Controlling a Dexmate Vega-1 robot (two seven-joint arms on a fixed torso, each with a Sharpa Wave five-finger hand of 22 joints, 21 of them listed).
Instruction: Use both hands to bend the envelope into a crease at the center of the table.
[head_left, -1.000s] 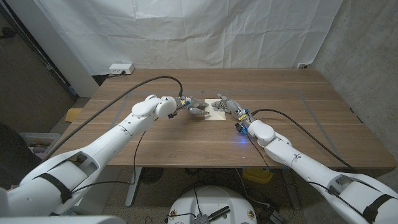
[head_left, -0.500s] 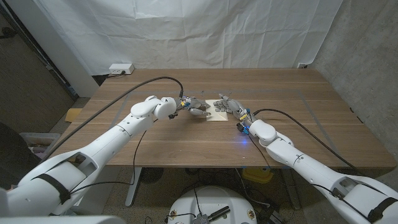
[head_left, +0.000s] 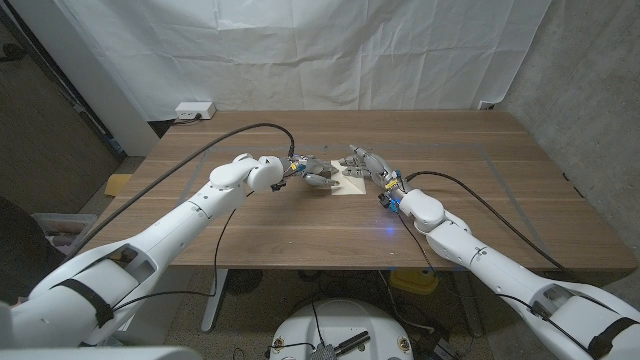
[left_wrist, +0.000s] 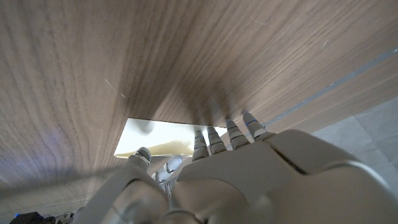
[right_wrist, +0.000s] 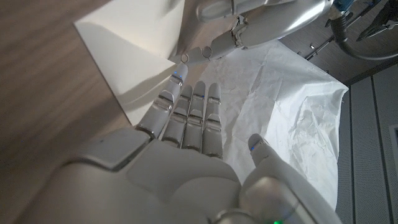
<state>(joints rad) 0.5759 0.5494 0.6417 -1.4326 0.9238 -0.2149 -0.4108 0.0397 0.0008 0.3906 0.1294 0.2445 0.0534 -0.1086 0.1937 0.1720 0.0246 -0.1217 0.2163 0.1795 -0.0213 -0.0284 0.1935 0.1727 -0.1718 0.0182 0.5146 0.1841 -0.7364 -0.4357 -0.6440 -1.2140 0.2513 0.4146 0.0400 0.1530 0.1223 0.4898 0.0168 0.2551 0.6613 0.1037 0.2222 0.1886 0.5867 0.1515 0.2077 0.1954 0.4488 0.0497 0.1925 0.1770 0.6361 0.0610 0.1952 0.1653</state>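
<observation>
Fingers (left_wrist: 211, 138) of the left hand (head_left: 312, 171) press on the left edge of the cream envelope (head_left: 350, 178) at the middle of the table (head_left: 300, 230); whether they pinch it I cannot tell. On the right, the right hand (head_left: 365, 165) hovers with fingers partly bent and close together, holding nothing. Bending seems barely begun: next the right hand moves up and away from the envelope. A white power strip (head_left: 195, 110) sits far left, a black cable (head_left: 200, 155) crosses the table; neither obstructs
</observation>
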